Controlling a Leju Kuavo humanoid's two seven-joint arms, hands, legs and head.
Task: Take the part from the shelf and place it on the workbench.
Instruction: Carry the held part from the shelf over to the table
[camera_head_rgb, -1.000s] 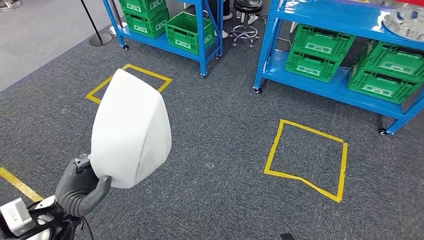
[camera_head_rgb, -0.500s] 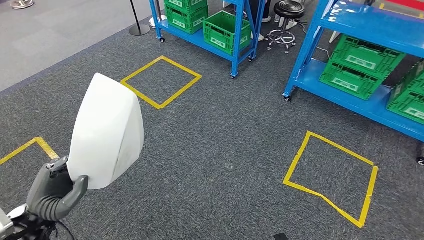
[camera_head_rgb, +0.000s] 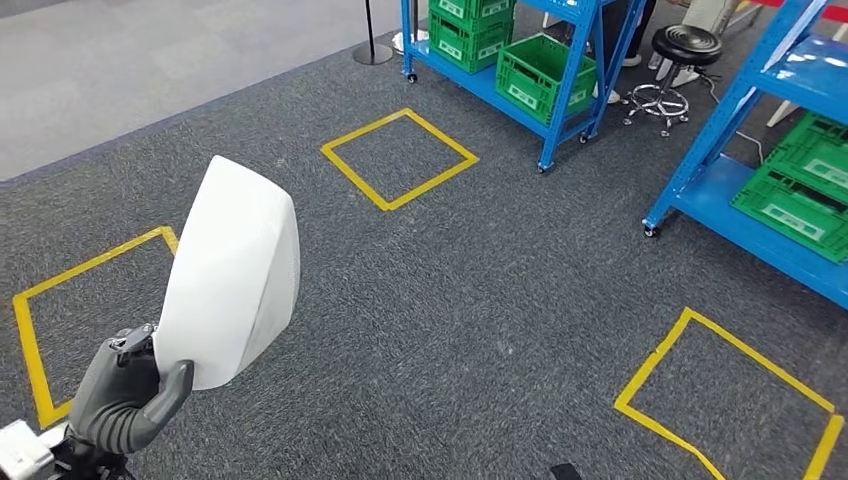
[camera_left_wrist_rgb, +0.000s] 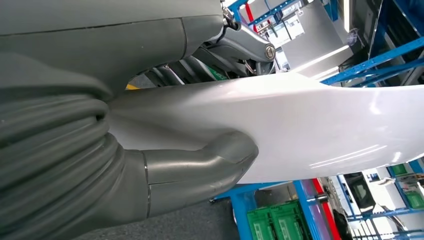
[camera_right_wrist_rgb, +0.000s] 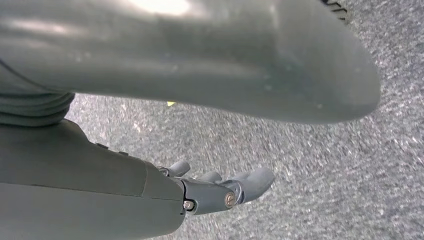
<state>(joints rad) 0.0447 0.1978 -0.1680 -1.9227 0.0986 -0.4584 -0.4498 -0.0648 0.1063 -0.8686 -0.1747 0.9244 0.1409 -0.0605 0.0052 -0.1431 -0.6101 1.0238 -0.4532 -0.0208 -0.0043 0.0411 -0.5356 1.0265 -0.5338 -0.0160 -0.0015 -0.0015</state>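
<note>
**Ana:** Where's the part?

**Me:** The white part (camera_head_rgb: 232, 275) stands up tall in my left hand (camera_head_rgb: 125, 392), thumb and fingers squeezing its bottom edge. The blue shelf (camera_head_rgb: 520, 45) is far ahead of it.

**Ana:** And the right hand?

**Me:** My right hand (camera_right_wrist_rgb: 220, 187) hangs over the carpet, holding nothing, fingers loosely apart. No workbench yet. I'd walk slowly and keep the part upright.
</note>
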